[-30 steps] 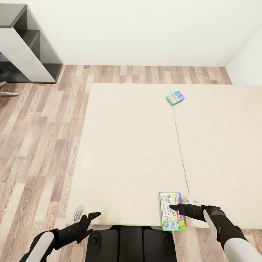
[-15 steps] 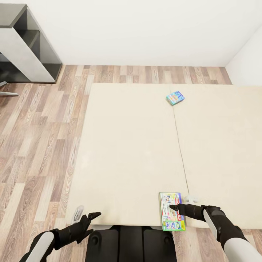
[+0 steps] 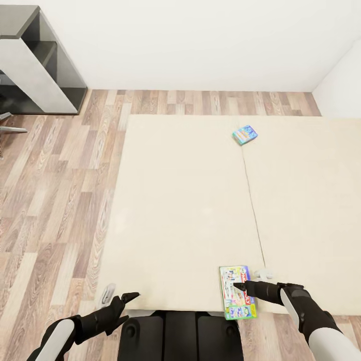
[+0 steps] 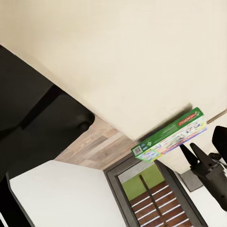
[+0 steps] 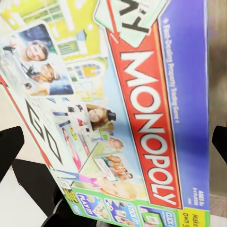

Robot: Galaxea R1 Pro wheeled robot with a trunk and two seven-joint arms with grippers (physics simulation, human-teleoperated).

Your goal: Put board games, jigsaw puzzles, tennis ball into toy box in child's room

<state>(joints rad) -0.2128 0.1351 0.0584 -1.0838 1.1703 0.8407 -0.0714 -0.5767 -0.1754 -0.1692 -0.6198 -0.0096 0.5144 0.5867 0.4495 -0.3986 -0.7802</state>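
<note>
Wood-plank floor [image 3: 55,200] and white walls surround the large beige bed [image 3: 190,210], and everything below is placed against that bed. At its near edge, beside the seam that runs down the mattress, lies the Monopoly box [image 3: 237,292], flat and face up, its near end reaching just past the mattress edge. The right gripper [image 3: 239,287] hovers over the middle of this box with its dark fingers pointed across the lid; the right wrist view looks straight down on the red "MONOPOLY" banner [image 5: 149,127], with a dark fingertip at each side of the frame, so the jaws stand spread and grasp nothing. The left gripper [image 3: 129,299] hangs off the bed's near left corner, over the robot's dark base, its fingers parted and empty; from its wrist camera the Monopoly box [image 4: 170,136] shows edge-on with a green side. Far up the mattress, close to the seam and near the bed's far edge, rests the small blue game box [image 3: 245,134]. Beyond the bed's far left corner, against the wall, stands a dark grey cabinet [image 3: 35,65].
</note>
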